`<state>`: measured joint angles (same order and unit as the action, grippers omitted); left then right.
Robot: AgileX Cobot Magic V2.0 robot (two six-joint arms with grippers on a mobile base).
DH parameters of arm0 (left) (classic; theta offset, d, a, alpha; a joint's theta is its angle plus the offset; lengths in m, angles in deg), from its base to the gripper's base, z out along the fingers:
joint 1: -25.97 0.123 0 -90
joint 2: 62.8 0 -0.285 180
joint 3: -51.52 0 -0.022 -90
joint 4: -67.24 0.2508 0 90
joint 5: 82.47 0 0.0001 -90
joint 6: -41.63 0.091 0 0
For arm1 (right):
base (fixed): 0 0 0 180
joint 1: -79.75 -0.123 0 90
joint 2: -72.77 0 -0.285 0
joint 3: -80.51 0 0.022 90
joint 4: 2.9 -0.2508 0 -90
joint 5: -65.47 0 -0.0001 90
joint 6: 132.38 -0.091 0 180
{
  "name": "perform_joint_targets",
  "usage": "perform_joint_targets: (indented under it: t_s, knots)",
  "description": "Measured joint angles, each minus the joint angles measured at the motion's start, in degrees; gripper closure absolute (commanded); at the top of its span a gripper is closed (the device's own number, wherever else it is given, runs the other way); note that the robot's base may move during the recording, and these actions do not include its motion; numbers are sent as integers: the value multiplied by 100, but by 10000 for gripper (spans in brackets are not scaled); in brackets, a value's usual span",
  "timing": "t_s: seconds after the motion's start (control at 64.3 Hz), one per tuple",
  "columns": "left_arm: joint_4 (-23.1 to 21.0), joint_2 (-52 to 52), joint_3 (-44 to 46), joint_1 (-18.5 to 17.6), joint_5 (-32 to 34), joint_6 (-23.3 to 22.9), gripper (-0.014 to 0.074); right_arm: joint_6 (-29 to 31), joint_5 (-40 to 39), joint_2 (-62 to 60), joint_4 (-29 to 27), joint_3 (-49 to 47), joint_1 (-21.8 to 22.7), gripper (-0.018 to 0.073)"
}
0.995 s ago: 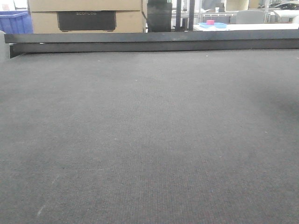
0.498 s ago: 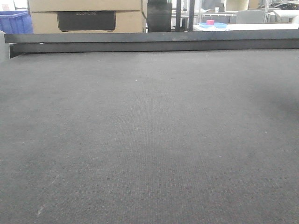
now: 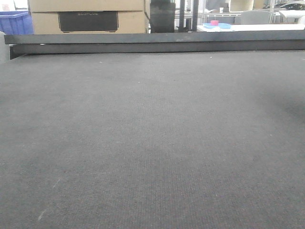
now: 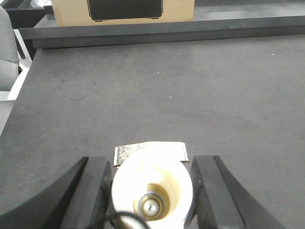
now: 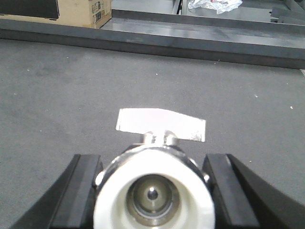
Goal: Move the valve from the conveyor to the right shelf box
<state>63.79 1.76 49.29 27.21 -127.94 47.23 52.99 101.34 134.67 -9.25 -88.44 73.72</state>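
Nothing lies on the dark grey conveyor [image 3: 152, 143] in the front view, and neither gripper appears there. In the left wrist view my left gripper [image 4: 150, 167] is shut on a valve [image 4: 152, 188] whose cream-white open end faces the camera; its flat silver handle [image 4: 150, 151] points away. In the right wrist view my right gripper [image 5: 152, 160] is shut on another valve [image 5: 152, 191] with a shiny metal body, a white end and a flat pale handle [image 5: 161, 124]. Both valves are over the belt [image 4: 167, 95] [image 5: 71, 86]. The shelf and its box are partly in view.
A long black rail [image 3: 152, 43] edges the belt's far side. Behind it stand cardboard boxes [image 3: 88, 16], a blue bin [image 3: 14, 23] at the left and a table with a blue dish [image 3: 217, 25] at the right.
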Motion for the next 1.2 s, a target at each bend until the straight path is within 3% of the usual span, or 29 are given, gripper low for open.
perform_joint_targets:
  t_s: [1.197]
  knots:
    - [26,0,0,0,217,-9,707,0,-21,0,-36,0,0,713]
